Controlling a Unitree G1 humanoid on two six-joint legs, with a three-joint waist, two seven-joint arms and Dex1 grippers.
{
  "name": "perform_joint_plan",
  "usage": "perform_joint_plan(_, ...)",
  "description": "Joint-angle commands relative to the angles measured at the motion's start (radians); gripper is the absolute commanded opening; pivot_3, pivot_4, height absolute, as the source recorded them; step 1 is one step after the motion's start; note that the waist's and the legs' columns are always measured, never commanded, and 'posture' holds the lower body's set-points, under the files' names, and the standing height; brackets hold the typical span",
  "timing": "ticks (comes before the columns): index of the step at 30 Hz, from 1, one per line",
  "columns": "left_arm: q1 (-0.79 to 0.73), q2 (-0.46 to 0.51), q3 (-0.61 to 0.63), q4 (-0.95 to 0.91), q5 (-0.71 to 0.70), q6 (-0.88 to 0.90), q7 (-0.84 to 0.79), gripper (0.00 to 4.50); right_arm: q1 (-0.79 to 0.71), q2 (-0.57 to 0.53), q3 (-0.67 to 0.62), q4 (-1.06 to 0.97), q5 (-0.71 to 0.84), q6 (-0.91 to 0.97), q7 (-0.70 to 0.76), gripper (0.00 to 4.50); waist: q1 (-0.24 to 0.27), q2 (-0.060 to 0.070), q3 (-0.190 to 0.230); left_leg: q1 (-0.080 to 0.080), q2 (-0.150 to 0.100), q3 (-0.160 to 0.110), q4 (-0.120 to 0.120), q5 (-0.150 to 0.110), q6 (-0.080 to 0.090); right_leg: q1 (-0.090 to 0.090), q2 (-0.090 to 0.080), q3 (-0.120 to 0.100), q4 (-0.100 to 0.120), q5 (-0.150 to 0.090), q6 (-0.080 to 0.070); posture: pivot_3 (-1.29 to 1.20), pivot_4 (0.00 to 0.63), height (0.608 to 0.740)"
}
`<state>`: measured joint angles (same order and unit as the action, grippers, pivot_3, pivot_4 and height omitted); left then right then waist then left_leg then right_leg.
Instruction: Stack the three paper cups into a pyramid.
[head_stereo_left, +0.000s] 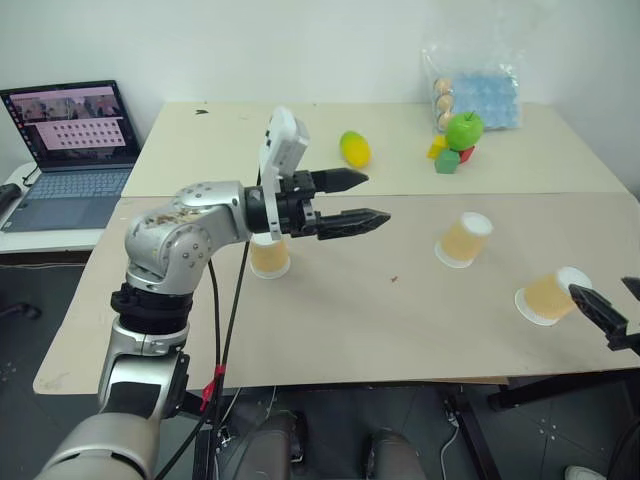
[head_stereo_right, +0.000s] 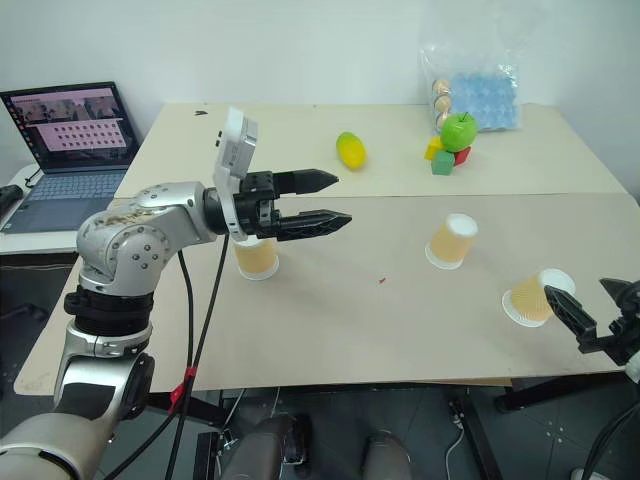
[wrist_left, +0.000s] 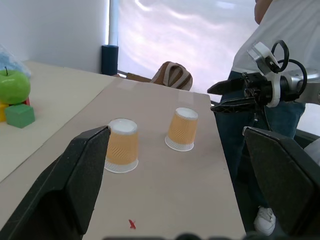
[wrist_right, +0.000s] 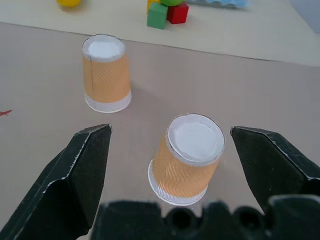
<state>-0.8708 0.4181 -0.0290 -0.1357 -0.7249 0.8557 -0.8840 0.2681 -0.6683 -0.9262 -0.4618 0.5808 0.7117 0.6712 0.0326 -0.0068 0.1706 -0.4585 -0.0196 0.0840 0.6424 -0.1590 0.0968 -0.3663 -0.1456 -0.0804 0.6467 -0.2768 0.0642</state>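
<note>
Three tan paper cups stand upside down on the brown table (head_stereo_left: 400, 330). One cup (head_stereo_left: 269, 257) is at the left, partly behind my left arm. A second cup (head_stereo_left: 464, 240) stands right of the middle, and the third cup (head_stereo_left: 550, 296) is near the right front edge. My left gripper (head_stereo_left: 376, 197) hangs open above the table, pointing right, with nothing in it. My right gripper (head_stereo_right: 576, 287) is open at the right edge, just short of the third cup (wrist_right: 189, 159), which sits beyond its fingertips (wrist_right: 95, 145), untouched.
A yellow-green mango (head_stereo_left: 354, 148), a green apple (head_stereo_left: 463, 130) on coloured blocks (head_stereo_left: 447, 160) and a plastic bag (head_stereo_left: 480, 90) lie on the far table. A laptop (head_stereo_left: 70, 150) sits at the left. A person (wrist_left: 280, 30) stands beyond the table's right end.
</note>
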Motion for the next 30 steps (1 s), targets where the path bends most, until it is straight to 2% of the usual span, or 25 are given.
perform_joint_plan(1, -0.021, -0.014, 0.048, -0.009, -0.06, 0.02, 0.006, 4.5, 0.034, 0.031, -0.037, 0.0, 0.031, -0.056, 0.013, 4.44, 0.001, 0.0, 0.0, 0.0, 0.0, 0.0, 0.0, 0.0, 0.0, 0.0, 0.0, 0.0, 0.0, 0.0, 0.0, 0.0, 0.15, 0.74)
perform_joint_plan(11, -0.035, 0.004, 0.058, -0.023, -0.069, 0.046, 0.03, 4.5, 0.009, 0.106, 0.074, 0.186, 0.0, -0.212, 0.015, 4.44, 0.003, 0.0, 0.0, 0.002, 0.0, 0.002, 0.0, -0.002, 0.0, -0.003, -0.001, 0.003, 0.0, 0.0, 0.0, 0.0, 0.15, 0.74)
perform_joint_plan(24, -0.029, 0.037, 0.093, -0.057, -0.095, 0.054, 0.065, 4.5, -0.135, 0.03, 0.219, 0.434, -0.076, -0.358, 0.046, 4.44, -0.01, 0.001, 0.0, 0.002, 0.0, 0.005, 0.0, -0.002, 0.0, -0.004, -0.001, 0.006, 0.0, 0.001, 0.001, 0.0, 0.15, 0.74)
perform_joint_plan(30, -0.012, 0.048, 0.101, -0.083, -0.106, 0.065, 0.083, 4.5, -0.22, -0.027, 0.246, 0.524, -0.089, -0.391, 0.06, 4.44, -0.011, 0.001, 0.0, 0.002, 0.0, 0.006, 0.0, -0.002, 0.0, -0.003, -0.001, 0.007, 0.0, 0.001, 0.001, 0.0, 0.15, 0.74)
